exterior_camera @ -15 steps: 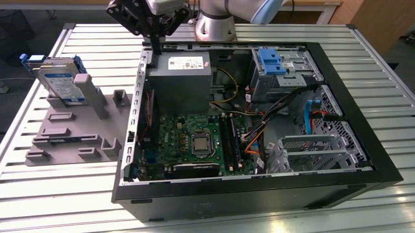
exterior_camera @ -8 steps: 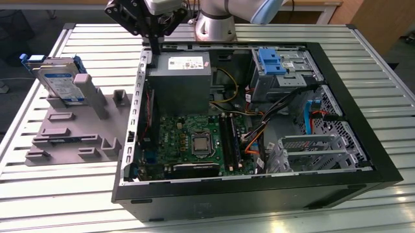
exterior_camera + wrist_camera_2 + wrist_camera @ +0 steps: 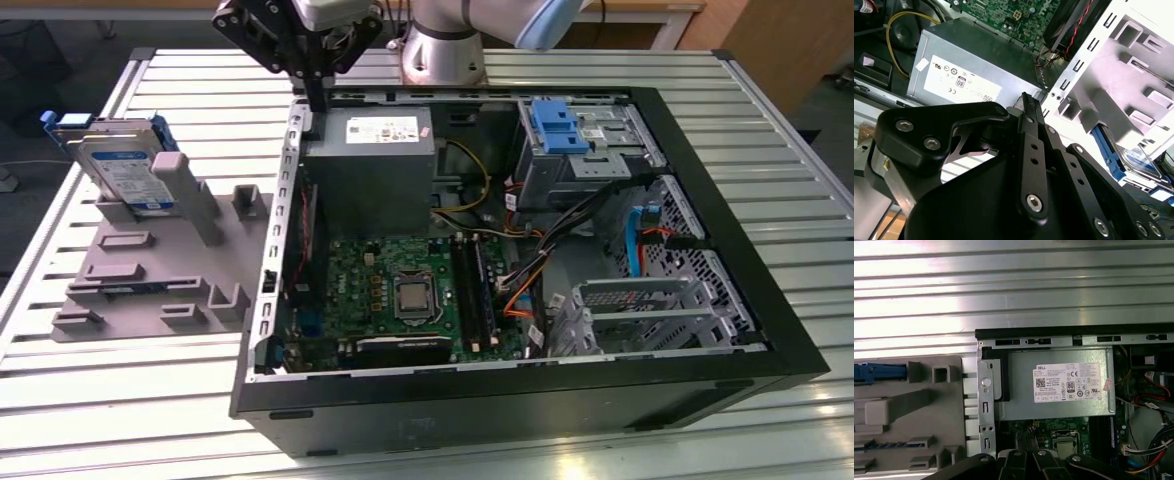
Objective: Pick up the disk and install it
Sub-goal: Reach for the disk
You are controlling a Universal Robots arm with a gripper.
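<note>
Partly hidden behind a grey post (image 3: pixel 187 200), the disk (image 3: pixel 118 172) stands apart from the closed, empty pincer (image 3: pixel 318 100).

Table (image 3: pixel 120 400): silver ribbed metal slats. Directly on it: open black computer case (image 3: pixel 534 418), toward the exterior view's right; grey slotted holder plate (image 3: pixel 134 265), just beside its left wall.
</note>
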